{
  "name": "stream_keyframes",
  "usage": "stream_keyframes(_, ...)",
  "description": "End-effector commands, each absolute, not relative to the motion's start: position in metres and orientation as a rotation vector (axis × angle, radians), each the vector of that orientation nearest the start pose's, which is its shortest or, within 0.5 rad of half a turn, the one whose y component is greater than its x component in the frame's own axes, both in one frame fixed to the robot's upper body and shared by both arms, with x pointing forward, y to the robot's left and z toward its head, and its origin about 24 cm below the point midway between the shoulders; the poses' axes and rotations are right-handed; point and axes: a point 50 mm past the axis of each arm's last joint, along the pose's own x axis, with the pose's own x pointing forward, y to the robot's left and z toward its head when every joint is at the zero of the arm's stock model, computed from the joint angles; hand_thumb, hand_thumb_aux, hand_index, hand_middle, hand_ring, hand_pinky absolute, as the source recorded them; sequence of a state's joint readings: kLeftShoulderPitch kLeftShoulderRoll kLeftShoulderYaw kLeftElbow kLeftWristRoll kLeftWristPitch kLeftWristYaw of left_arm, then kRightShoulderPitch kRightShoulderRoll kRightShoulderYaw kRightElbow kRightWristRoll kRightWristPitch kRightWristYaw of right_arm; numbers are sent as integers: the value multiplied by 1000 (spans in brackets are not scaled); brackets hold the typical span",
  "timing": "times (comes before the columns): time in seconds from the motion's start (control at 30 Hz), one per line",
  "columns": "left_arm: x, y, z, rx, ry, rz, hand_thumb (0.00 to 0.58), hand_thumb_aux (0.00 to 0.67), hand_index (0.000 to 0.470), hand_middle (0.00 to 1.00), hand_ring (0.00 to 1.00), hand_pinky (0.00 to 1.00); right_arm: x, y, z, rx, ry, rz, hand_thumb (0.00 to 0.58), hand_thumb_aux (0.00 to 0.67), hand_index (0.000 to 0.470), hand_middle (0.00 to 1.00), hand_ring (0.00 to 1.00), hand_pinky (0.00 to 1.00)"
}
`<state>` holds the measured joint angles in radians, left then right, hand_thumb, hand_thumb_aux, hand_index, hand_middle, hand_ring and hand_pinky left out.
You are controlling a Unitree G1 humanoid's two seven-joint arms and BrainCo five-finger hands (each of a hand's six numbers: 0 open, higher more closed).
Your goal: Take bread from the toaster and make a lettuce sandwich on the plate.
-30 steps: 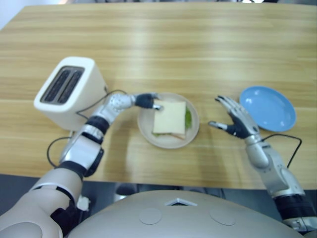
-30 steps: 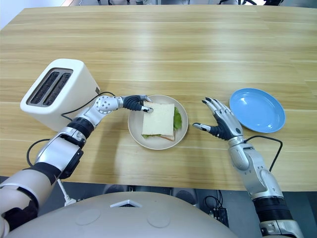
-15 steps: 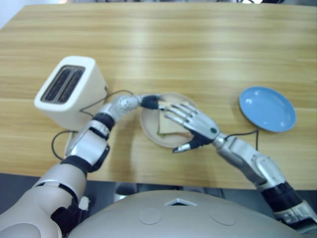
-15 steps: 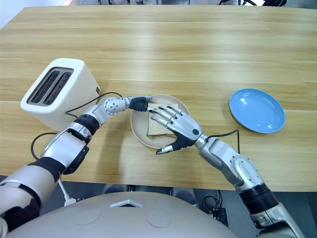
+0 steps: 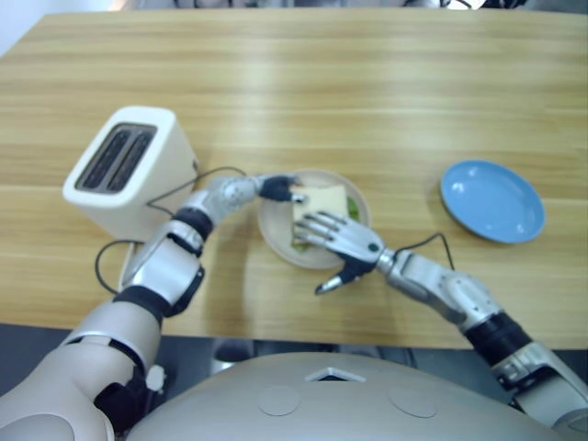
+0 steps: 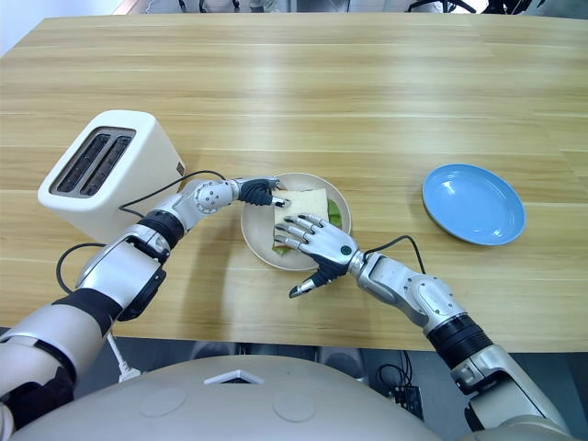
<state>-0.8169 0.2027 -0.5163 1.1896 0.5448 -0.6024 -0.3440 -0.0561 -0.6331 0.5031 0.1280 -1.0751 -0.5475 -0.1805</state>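
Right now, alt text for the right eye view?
A lettuce sandwich sits on a beige plate, the right hand spread flat over it and the left hand at its left edge. White toaster left, blue plate right.

Stereo pair, head-mounted: both eyes look forward and down, close over the near edge of the table [image 6: 367,73]. The fields overlap almost wholly, each spanning the toaster [image 6: 101,170] to the blue plate [image 6: 473,202].

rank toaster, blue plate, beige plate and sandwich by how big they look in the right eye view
1. toaster
2. blue plate and beige plate: look about alike, not ranked
3. sandwich, smallest, partly covered by the right hand
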Motion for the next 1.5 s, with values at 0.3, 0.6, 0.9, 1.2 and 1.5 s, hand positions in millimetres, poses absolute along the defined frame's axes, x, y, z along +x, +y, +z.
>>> stream_keyframes(0.3,362,126,157,1348,-669,-643,0,0,0,0,0,0,181,-156,-43,-1385,-226,1051,0,0,0,12,12,12)
stream_keyframes(0.6,332,194,236,1378,-801,-309,0,0,0,0,0,0,191,-159,-35,-1418,-266,996,0,0,0,12,12,12)
stream_keyframes(0.9,295,176,120,1015,-497,-494,0,0,0,0,0,0,213,-161,67,-977,-615,491,0,0,0,0,0,0)
stream_keyframes(1.2,248,183,86,720,-333,-500,0,0,0,0,0,0,216,-214,77,-743,-359,351,0,0,0,0,0,0)
stream_keyframes(1.5,201,208,85,805,-90,-753,580,670,460,851,851,851,157,-245,48,-973,69,821,494,413,283,996,996,996)
